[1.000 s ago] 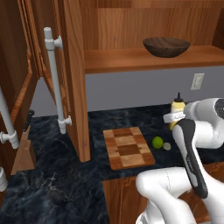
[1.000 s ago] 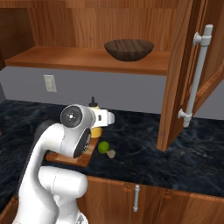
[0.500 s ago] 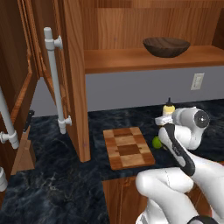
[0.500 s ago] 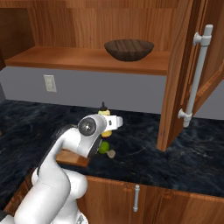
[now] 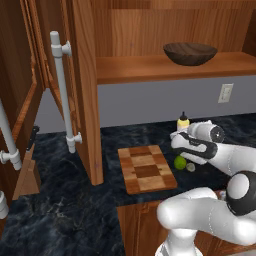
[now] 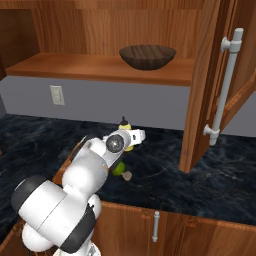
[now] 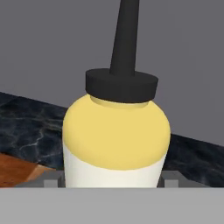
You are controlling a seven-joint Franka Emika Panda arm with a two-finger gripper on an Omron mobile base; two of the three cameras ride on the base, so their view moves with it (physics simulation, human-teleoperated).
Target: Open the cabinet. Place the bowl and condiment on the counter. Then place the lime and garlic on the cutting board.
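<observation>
Hand view shows the gripper (image 7: 112, 183) with its jaws wide on each side of the condiment (image 7: 116, 135), which it holds upright over the counter (image 5: 60, 210). Just beside it lie the lime (image 5: 179, 162) and garlic (image 5: 191, 167), near the cutting board (image 5: 146, 169). The bowl (image 5: 190, 53) sits up in the open cabinet (image 5: 85, 90).

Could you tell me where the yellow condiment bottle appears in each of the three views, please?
Left base view: the bottle is held over the counter right of centre, partly behind the arm's wrist.
Right base view: the bottle is near the centre, below the shelf, partly behind the wrist.
Hand view: the bottle is very close, in the middle, upright.
Shared landmark: the lime lies just in front of it in both base views.
</observation>
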